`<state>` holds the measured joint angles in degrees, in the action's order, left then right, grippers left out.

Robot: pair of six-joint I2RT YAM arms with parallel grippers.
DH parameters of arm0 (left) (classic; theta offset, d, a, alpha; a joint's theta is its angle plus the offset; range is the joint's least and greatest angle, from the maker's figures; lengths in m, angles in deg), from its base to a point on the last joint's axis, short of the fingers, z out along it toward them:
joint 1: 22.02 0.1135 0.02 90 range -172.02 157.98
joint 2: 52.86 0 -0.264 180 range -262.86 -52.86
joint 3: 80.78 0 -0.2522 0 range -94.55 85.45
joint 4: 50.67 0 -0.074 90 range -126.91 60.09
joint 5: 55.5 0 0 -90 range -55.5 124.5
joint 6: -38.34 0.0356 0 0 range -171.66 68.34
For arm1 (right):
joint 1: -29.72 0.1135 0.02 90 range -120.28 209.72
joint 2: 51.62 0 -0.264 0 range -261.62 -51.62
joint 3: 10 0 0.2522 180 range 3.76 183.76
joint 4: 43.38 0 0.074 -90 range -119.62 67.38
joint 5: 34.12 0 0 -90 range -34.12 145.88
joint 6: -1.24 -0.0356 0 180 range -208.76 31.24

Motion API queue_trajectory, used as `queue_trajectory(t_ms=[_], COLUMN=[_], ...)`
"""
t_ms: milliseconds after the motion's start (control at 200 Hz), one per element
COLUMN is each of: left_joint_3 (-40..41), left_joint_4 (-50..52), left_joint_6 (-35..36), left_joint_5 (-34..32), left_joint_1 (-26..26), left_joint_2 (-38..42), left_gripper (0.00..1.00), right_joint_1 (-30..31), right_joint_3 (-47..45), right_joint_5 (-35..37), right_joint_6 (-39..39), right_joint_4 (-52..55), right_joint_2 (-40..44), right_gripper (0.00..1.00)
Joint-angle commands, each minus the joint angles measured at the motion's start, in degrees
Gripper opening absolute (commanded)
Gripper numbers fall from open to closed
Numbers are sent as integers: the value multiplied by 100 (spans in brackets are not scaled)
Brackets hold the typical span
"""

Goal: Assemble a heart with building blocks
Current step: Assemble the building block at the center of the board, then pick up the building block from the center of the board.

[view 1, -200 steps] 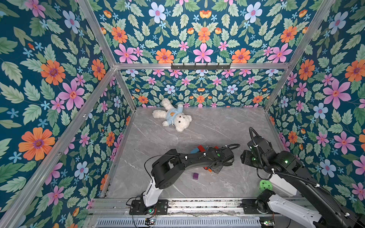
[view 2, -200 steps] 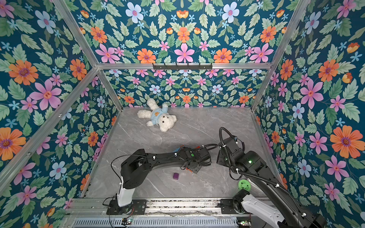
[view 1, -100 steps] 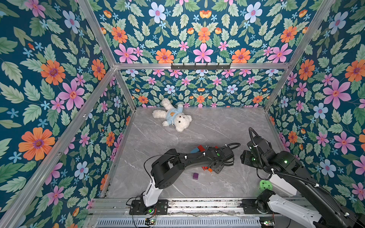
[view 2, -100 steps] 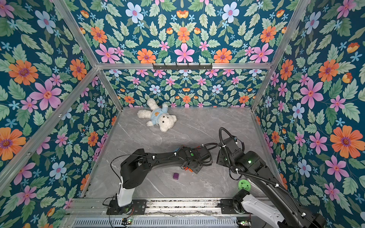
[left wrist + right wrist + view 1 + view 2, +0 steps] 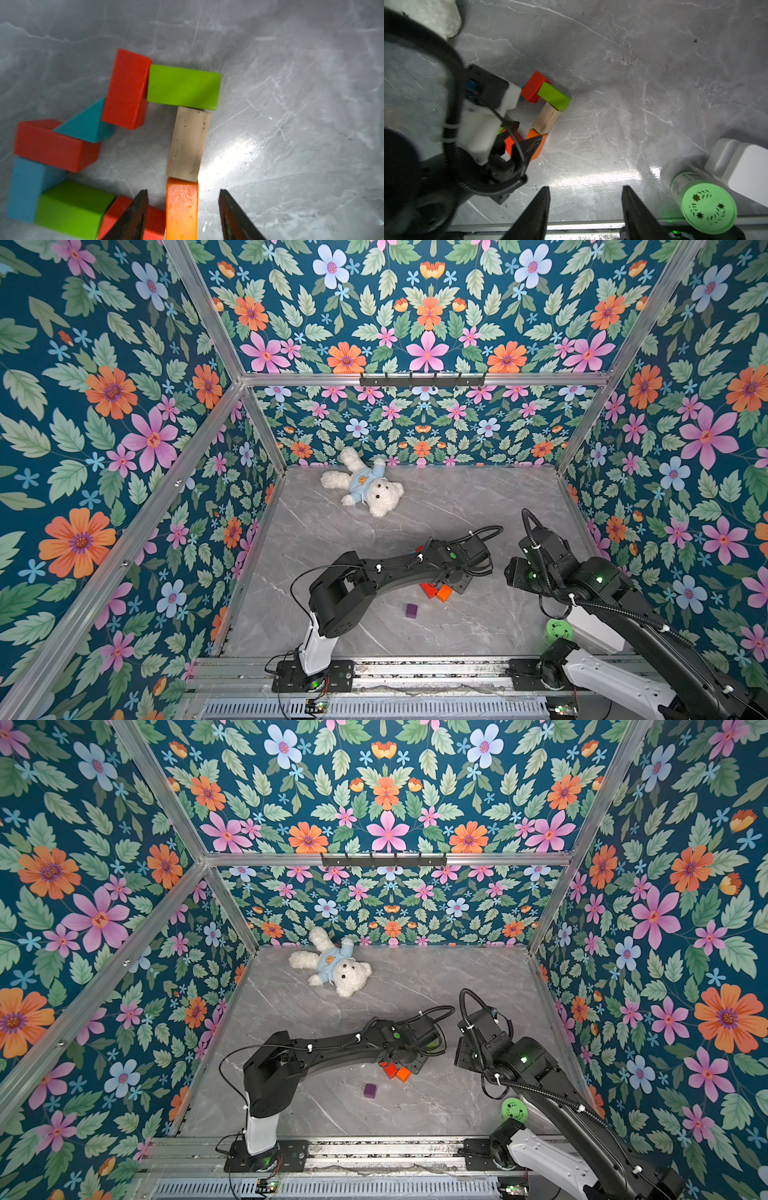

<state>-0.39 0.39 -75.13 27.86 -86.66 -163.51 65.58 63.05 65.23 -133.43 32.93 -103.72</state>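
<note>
Heart [image 5: 188,143] is being straddled at its orange brick [image 5: 181,209] by the left gripper [image 5: 183,190], jaws spread, not touching. The right gripper [image 5: 586,187] is being held spread too.

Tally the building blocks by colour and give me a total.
red bricks: 3
green bricks: 2
light blue brick: 1
teal triangle: 1
plain-wood brick: 1
orange brick: 1
purple cube: 1
Total: 10
</note>
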Motion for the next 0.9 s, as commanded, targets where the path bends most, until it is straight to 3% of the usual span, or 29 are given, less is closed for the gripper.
queue_trajectory(t_ms=[0, 160, 270, 400, 610, 895], left_joint_3=[114, 1174, 2292, 3088, 4003, 4496], left_joint_4=[140, 54, -356, -349, -268, -267], left_joint_6=[-307, -1270, -1822, -2238, -2590, -2559], left_joint_5=[-252, -330, -61, -211, -181, -106], left_joint_1=[122, 918, 1611, 2014, 2527, 2789], left_joint_2=[357, 1376, 2317, 3298, 4232, 4634], left_gripper=[58, 56, 54, 55, 57, 58], right_joint_1=[232, 1298, 2109, 2708, 2834, 2915], right_joint_3=[-12, -71, 76, 580, 1429, 2115], right_joint_5=[-55, -550, -442, -642, -968, -938], right_joint_6=[32, 258, 193, 239, 371, 183], right_joint_4=[-111, -892, -1321, -1825, -1738, -1388], right_joint_2=[-66, -710, -1686, -3015, -4817, -5808], right_gripper=[61, 65, 67, 67, 67, 66])
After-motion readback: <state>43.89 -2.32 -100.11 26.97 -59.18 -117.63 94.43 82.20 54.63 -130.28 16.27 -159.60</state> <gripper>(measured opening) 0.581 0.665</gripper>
